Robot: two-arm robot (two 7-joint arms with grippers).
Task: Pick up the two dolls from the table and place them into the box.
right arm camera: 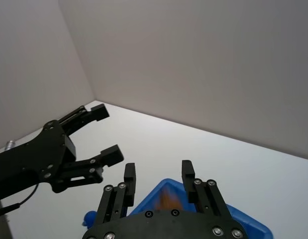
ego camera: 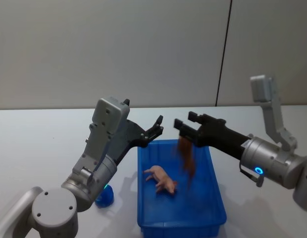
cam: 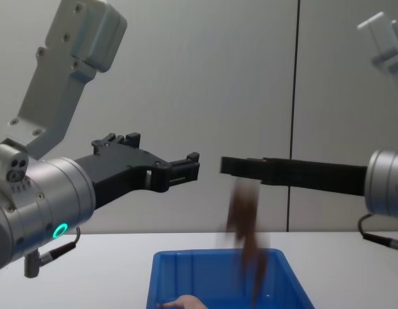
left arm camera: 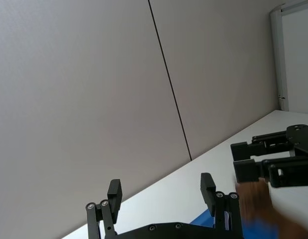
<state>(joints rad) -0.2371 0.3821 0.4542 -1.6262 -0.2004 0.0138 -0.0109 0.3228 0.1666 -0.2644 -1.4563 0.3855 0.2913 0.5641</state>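
Our right gripper hangs spread above the box so the brown doll, blurred just beneath it, drops inside beside the pink doll below; our left gripper hovers spread nearby, empty.

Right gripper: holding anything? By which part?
Nothing is held. The right gripper is open over the box; the reddish-brown doll is a blur below it, out of its grasp. The left gripper is open and empty too.
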